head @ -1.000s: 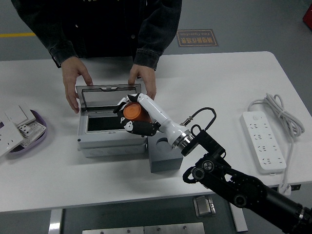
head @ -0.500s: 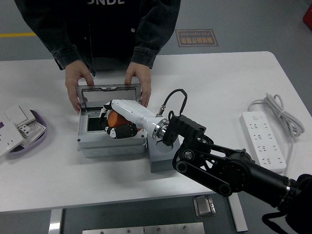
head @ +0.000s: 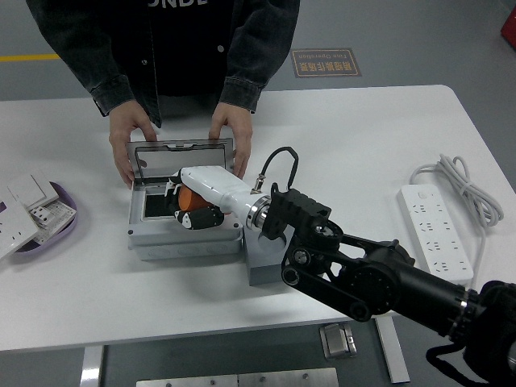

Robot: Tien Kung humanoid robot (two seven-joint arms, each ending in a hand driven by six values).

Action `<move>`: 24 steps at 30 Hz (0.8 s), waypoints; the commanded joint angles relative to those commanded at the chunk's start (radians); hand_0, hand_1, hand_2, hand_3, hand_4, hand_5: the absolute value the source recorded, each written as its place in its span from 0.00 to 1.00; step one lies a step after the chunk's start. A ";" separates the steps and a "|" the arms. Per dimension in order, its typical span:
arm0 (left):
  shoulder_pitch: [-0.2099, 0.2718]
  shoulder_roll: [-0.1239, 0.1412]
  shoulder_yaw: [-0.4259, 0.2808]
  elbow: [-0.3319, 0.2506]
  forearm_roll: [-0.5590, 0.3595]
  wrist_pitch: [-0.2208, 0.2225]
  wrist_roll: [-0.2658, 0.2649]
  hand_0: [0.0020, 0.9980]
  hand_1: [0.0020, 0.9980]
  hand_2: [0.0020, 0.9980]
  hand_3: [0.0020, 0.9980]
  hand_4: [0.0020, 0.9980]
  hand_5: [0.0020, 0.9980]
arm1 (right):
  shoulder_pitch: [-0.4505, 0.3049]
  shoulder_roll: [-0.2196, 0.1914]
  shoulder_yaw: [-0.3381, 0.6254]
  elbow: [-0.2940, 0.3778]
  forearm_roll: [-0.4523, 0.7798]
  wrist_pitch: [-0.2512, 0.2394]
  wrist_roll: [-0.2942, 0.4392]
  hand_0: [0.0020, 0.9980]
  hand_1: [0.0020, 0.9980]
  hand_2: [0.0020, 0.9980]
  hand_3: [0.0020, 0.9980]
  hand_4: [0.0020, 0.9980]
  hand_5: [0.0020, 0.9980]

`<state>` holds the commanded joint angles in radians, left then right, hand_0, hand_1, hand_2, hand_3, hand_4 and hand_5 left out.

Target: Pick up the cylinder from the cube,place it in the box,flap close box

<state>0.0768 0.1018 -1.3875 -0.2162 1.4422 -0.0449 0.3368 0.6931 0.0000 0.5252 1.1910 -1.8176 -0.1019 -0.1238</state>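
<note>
**Cylinder reaching the open box**

Since half a second ago the right hand (head: 192,201) is shifting only slightly leftward and lower, and the black forearm behind it is shifting a little to the left; a full second ago the hand was noticeably farther right, over the box's right wall.

Now, just left of the frame's centre, the right hand is hovering over the dark opening of the grey box (head: 185,242), its white back facing up and its dark fingers (head: 201,218) curling around the orange cylinder (head: 186,197), gripping it. The cylinder is sitting within the box's outline, at or just above the opening; whether it is touching the floor cannot be told. The grey cube (head: 262,262) is standing against the box's right side, mostly hidden under the wrist.

At the top of the frame a person in a dark jacket is holding the box's clear lid (head: 179,153) upright, the person's one hand (head: 127,141) at its left corner and the person's other hand (head: 232,133) at its right corner.

Far left, a purple tray (head: 68,208) is holding white switch plates. Far right, a white power strip (head: 435,234) is lying on the white table (head: 363,137) with its cable looped above it.
</note>
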 joint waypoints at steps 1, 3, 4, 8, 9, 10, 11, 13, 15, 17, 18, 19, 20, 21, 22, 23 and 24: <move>0.000 0.000 -0.001 0.000 0.001 0.000 0.000 0.61 0.60 0.56 0.60 0.67 0.22 | 0.000 0.000 -0.001 -0.003 -0.014 -0.002 -0.003 0.76 0.68 0.65 0.65 0.20 0.04; 0.000 0.000 -0.001 0.000 0.002 -0.001 0.000 0.61 0.60 0.56 0.60 0.67 0.22 | 0.001 0.000 -0.002 -0.008 -0.037 -0.003 -0.009 0.76 0.68 0.65 0.65 0.20 0.04; 0.000 0.000 -0.001 0.000 0.003 -0.001 0.000 0.61 0.60 0.56 0.60 0.67 0.22 | 0.001 0.000 -0.003 -0.010 -0.044 -0.004 -0.011 0.85 0.75 0.76 0.74 0.53 0.09; -0.001 0.000 -0.002 0.001 0.005 -0.002 -0.001 0.61 0.60 0.56 0.60 0.67 0.22 | 0.001 0.000 -0.008 -0.016 -0.062 -0.007 -0.015 0.85 0.75 0.76 0.74 0.53 0.09; -0.001 0.000 -0.002 0.001 0.006 -0.002 -0.001 0.61 0.60 0.56 0.60 0.67 0.22 | 0.001 0.000 -0.010 -0.018 -0.064 -0.008 -0.015 0.85 0.75 0.76 0.74 0.53 0.09; -0.001 0.000 -0.002 0.001 0.006 -0.002 -0.001 0.61 0.60 0.56 0.60 0.67 0.22 | 0.001 0.000 -0.012 -0.019 -0.066 -0.008 -0.015 0.89 0.78 0.79 0.84 0.66 0.11; -0.001 0.000 -0.002 0.001 0.006 -0.003 -0.001 0.61 0.60 0.56 0.60 0.67 0.22 | 0.000 0.000 -0.013 -0.020 -0.066 -0.009 -0.014 0.89 0.78 0.79 0.84 0.66 0.11; -0.001 0.001 -0.001 0.001 0.007 -0.003 -0.002 0.61 0.60 0.56 0.60 0.67 0.22 | -0.001 0.000 -0.016 -0.022 -0.068 -0.010 -0.012 0.89 0.78 0.79 0.84 0.66 0.11; -0.001 0.001 -0.001 0.002 0.007 -0.004 -0.002 0.61 0.60 0.56 0.60 0.67 0.22 | -0.002 0.000 -0.016 -0.024 -0.070 -0.011 -0.010 0.89 0.78 0.79 0.84 0.66 0.11; -0.002 0.001 -0.002 0.001 0.008 -0.004 -0.002 0.61 0.60 0.56 0.60 0.67 0.22 | -0.003 0.000 -0.015 -0.027 -0.071 -0.011 -0.006 0.90 0.79 0.79 0.85 0.70 0.12; -0.002 0.001 -0.002 0.001 0.009 -0.004 -0.001 0.61 0.60 0.56 0.60 0.67 0.22 | -0.004 0.000 -0.014 -0.028 -0.073 -0.011 -0.005 0.90 0.79 0.79 0.85 0.70 0.12; -0.002 0.001 -0.002 0.001 0.009 -0.004 -0.001 0.61 0.60 0.56 0.60 0.67 0.22 | -0.005 0.000 -0.014 -0.029 -0.073 -0.011 -0.003 0.90 0.79 0.79 0.85 0.70 0.12; -0.002 0.001 -0.003 0.001 0.010 -0.004 -0.001 0.61 0.60 0.56 0.60 0.67 0.22 | -0.006 0.000 -0.013 -0.029 -0.072 -0.012 -0.001 0.90 0.79 0.79 0.85 0.70 0.12; -0.002 0.001 -0.002 0.001 0.009 -0.004 -0.001 0.61 0.60 0.56 0.60 0.67 0.22 | -0.007 0.000 -0.012 -0.029 -0.072 -0.013 0.001 0.90 0.79 0.79 0.85 0.70 0.12; -0.002 0.001 -0.002 0.001 0.009 -0.004 -0.001 0.61 0.60 0.56 0.60 0.67 0.22 | -0.009 0.000 -0.012 -0.026 -0.066 -0.015 0.004 0.90 0.78 0.79 0.85 0.73 0.14; -0.002 0.000 -0.002 0.001 0.008 -0.004 -0.001 0.61 0.60 0.56 0.60 0.67 0.22 | -0.012 0.000 -0.012 -0.021 -0.054 -0.019 0.007 0.90 0.78 0.79 0.85 0.73 0.14; -0.002 0.000 -0.001 0.001 0.007 -0.004 -0.001 0.61 0.60 0.56 0.60 0.67 0.22 | -0.016 0.000 -0.012 -0.015 -0.036 -0.025 0.011 0.90 0.78 0.79 0.85 0.73 0.14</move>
<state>0.0748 0.1019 -1.3883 -0.2148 1.4496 -0.0485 0.3355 0.6775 0.0000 0.5134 1.1764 -1.8540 -0.1269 -0.1132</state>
